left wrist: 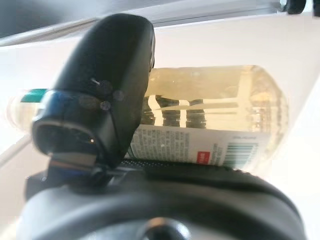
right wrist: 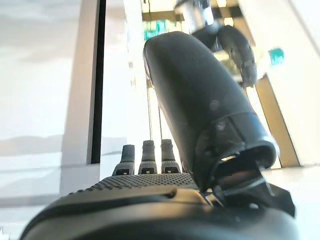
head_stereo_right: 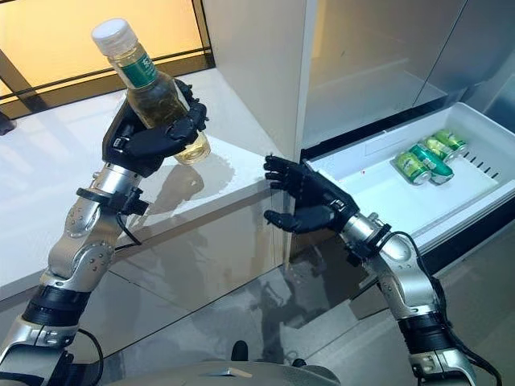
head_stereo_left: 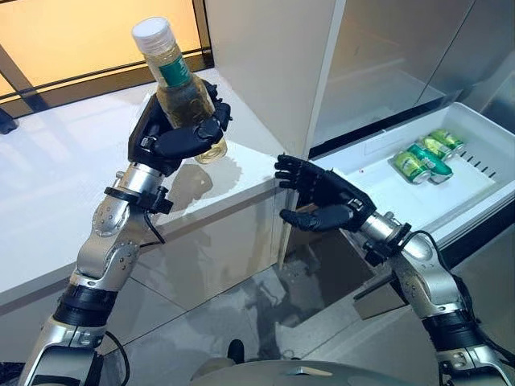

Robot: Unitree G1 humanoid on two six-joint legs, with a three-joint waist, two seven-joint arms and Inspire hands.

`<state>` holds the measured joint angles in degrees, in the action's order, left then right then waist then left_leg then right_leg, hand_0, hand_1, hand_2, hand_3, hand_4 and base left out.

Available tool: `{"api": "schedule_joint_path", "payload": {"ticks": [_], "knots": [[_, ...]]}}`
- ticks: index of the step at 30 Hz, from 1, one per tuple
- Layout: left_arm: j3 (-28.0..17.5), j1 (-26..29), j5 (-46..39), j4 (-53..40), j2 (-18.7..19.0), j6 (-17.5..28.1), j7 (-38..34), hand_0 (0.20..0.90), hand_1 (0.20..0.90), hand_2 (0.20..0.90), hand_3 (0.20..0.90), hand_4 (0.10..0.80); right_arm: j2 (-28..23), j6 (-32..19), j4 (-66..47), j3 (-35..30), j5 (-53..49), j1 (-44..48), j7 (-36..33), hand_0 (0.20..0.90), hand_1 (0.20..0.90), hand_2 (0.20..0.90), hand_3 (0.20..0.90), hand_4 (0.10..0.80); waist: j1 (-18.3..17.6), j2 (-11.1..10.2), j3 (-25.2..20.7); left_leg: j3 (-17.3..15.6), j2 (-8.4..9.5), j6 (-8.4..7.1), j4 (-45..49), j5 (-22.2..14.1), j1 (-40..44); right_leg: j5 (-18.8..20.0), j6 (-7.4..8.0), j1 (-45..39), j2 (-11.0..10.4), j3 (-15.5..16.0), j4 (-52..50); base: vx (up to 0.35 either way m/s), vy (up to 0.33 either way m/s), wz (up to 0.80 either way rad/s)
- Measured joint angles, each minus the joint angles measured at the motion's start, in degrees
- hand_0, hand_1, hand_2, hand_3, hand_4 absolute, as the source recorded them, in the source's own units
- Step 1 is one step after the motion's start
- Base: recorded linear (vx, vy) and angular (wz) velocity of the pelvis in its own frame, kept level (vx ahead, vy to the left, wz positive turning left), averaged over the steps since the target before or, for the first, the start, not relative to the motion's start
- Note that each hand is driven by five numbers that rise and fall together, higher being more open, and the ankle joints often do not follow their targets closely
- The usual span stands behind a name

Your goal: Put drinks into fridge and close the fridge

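Your left hand (head_stereo_left: 179, 133) is up over the white counter (head_stereo_left: 48, 201), fingers and thumb wrapped round a clear bottle (head_stereo_left: 179, 84) of pale yellow drink. Bottle is lifted clear of the counter, tilted, white cap (head_stereo_left: 151, 30) uppermost and leaning away from the fridge drawer (head_stereo_left: 451, 197); green label band just below the neck. Left wrist view confirms the grasp: thumb (left wrist: 102, 95) lies across the bottle body, printed label against the palm.

Moving toward the drawer: your right hand (head_stereo_left: 318, 197) hangs in the air just off the counter's corner, between the counter and the drawer. Fingers (head_stereo_left: 299, 173) straight and spread, thumb apart below them, nothing in it. Right wrist view shows the same, fingertips extended.

Drawer stands pulled out from the fridge, white inside. Four green cans (head_stereo_left: 426, 157) lie on their sides together at its far end, well apart from both of your hands.
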<state>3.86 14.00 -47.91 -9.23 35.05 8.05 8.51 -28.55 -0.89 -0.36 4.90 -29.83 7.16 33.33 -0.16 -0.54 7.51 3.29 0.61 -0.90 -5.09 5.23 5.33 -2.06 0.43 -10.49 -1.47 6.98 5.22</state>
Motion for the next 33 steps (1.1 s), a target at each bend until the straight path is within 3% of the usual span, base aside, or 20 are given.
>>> {"api": "schedule_joint_path", "payload": {"ticks": [9,19,33], "knots": [[1.9,0.2,0.0,0.0,-1.2,0.0,6.2,0.3,0.3,0.3,0.2,0.1,-0.4,6.0,0.0,6.1,-1.0,5.3,-2.3,0.9,0.9,0.9,0.9,0.8,0.2,-0.4,0.3,0.2,-0.02,0.0,0.0,0.0,0.0,0.0,0.0,-0.2,0.0,0.2,0.0,0.0,0.0,0.0],[6.1,1.1,0.7,0.0,-1.1,0.0,8.2,0.3,0.3,0.3,0.2,0.1,-0.5,8.0,0.0,11.2,-4.0,12.8,-5.7,0.9,0.9,0.9,0.9,0.8,0.5,-0.4,0.3,0.5,0.05,0.01,0.0,0.0,0.1,0.0,0.0,-0.5,0.0,0.5,0.0,0.0,0.0,0.0],[10.0,4.7,7.5,0.0,1.8,-0.1,11.7,0.3,0.3,0.3,0.2,0.1,-0.4,11.8,0.1,14.7,-7.3,16.6,-5.5,0.9,0.9,0.9,0.9,0.8,1.7,-0.4,0.3,1.0,0.4,0.18,0.0,0.1,0.1,-0.1,0.11,-0.8,-0.2,1.3,0.0,0.004,-0.001,0.02]]}}
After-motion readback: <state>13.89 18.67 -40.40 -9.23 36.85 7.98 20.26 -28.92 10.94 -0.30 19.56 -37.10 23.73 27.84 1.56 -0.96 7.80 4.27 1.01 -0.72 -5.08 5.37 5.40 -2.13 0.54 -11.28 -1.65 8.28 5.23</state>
